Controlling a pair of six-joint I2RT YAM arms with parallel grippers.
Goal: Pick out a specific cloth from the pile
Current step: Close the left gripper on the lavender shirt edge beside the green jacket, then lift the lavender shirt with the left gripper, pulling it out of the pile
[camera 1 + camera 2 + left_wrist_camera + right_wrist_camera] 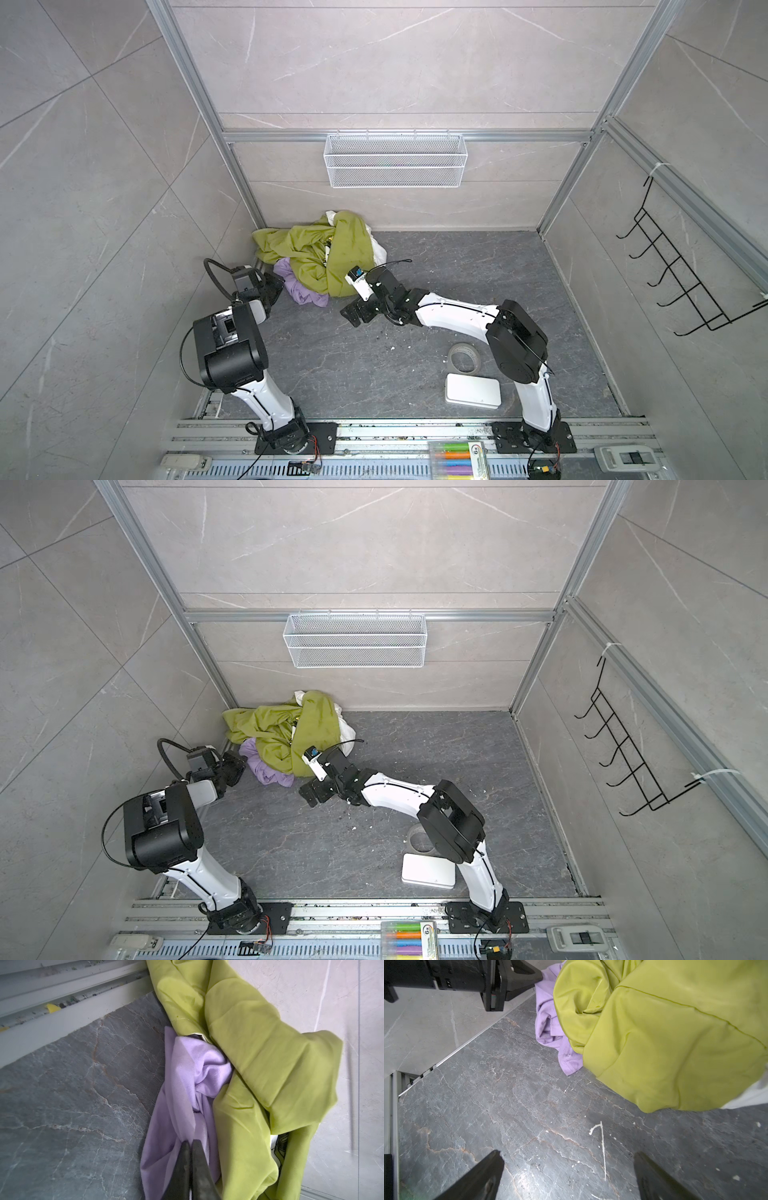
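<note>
Jaws of the left gripper pinched shut on a fold of the cloth, which lies far left on the floor, mostly buried under the pile overlapping its right side. Right gripper spread wide, holding nothing, over floor at the pile's near side; tape roll and white case close together, near right.

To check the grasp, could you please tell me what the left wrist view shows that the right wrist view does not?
Close up only in the left wrist view: the left gripper shut, pinching a fold of the cloth. Only the right wrist view: the right gripper open over bare floor, holding nothing, and a white streak. Both: the left gripper shut on the cloth, and the cloth tucked partly under the green fabric of the pile.
</note>
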